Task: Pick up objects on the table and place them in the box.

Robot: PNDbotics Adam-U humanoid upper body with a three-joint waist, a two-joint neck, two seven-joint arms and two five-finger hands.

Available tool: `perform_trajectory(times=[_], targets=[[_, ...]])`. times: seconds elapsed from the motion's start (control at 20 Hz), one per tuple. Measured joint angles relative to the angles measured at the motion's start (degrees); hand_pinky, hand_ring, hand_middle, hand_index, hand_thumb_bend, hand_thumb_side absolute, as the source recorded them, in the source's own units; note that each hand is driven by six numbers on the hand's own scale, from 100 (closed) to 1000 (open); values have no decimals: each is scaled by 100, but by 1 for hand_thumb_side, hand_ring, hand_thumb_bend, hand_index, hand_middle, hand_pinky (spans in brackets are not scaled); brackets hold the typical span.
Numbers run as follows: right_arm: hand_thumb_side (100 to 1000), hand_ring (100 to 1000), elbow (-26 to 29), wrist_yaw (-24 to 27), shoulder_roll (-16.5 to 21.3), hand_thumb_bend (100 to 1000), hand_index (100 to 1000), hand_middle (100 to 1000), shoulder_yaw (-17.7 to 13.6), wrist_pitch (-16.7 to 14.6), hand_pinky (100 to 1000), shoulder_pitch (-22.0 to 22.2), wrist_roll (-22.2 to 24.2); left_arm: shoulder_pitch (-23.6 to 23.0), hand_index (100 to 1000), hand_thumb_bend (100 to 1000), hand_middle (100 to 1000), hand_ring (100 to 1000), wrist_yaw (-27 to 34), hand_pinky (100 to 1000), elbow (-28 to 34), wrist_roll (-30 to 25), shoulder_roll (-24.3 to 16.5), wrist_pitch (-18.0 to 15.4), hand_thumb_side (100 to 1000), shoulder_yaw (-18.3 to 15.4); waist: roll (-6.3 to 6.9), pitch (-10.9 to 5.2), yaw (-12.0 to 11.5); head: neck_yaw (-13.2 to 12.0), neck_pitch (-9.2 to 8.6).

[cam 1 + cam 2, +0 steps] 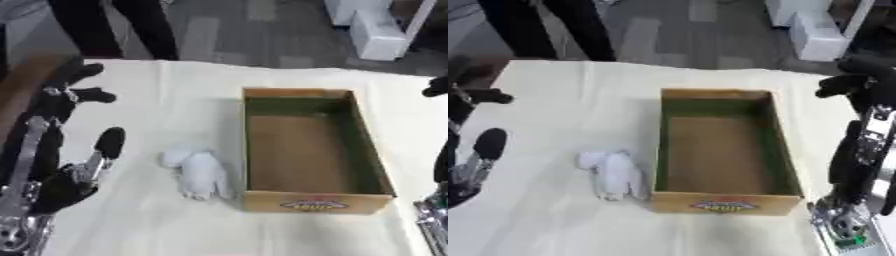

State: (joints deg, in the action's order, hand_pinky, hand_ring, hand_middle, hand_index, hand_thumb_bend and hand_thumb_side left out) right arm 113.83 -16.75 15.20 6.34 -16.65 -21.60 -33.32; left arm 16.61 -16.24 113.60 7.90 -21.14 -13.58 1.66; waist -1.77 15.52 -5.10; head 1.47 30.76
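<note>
Nearest the camera: silver and black forearm metal in both lower corners. Left hand (74, 172) raised at the left edge of the worktop (149, 225), fingers (110, 141) loosely curled and open, holding nothing, tips pointing up and away. Upper fingers of the same hand dark against the cream cloth near the far left corner. Well apart from the toy.

Right hand (859, 150) up at the right edge, seen best in the right eye view, fingers relaxed and apart, holding nothing, one dark fingertip reaching in near the far right corner. Clear of the box, not touching it.

Small white soft toy (197, 172) lying flat on the cloth, just beside the left wall of the box, near its front left corner. Rounded part toward the far left, longer part toward the camera. Touching the box or not: cannot tell.

Cardboard box (315, 202) open at the top, standing upright in the middle of the worktop, long side running away from the camera. Brown floor inside, green on the inner walls, a red and yellow label on the near outer wall. Nothing inside but the bare floor.

Cream cloth over the whole worktop, lightly creased. Grey floor (227, 35) beyond the far edge, with white blocks (376, 30) at upper right.
</note>
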Motion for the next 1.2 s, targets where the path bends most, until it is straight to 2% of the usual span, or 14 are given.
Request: perform_trajectory(times=[0.05,0.1,0.4,0.75,1.2], targets=[[858,490,0,0,0,100,665,569,0,0,429,-2,0,1,998,407,851,722,-21,843,0,-66,-32,5,647,10,9,-1,1,0,34],[858,490,0,-1,1,100,664,569,0,0,428,-7,0,2,1000,510,870,739,-45,850,0,-144,-68,18,632,32,21,-6,3,1,56],[858,490,0,-1,45,100,664,568,0,0,426,-48,0,89,1000,604,895,767,-246,881,0,-640,-271,217,628,109,80,-33,78,1,100],[858,489,0,-1,45,100,664,565,4,-5,425,-101,3,132,1000,659,915,814,-345,912,-40,-1283,-531,413,631,222,172,-33,164,-2,99],[858,489,0,15,44,100,663,564,46,-33,424,-148,41,264,1000,671,948,872,-768,982,-742,-1390,-843,354,633,206,269,-34,260,-56,118]])
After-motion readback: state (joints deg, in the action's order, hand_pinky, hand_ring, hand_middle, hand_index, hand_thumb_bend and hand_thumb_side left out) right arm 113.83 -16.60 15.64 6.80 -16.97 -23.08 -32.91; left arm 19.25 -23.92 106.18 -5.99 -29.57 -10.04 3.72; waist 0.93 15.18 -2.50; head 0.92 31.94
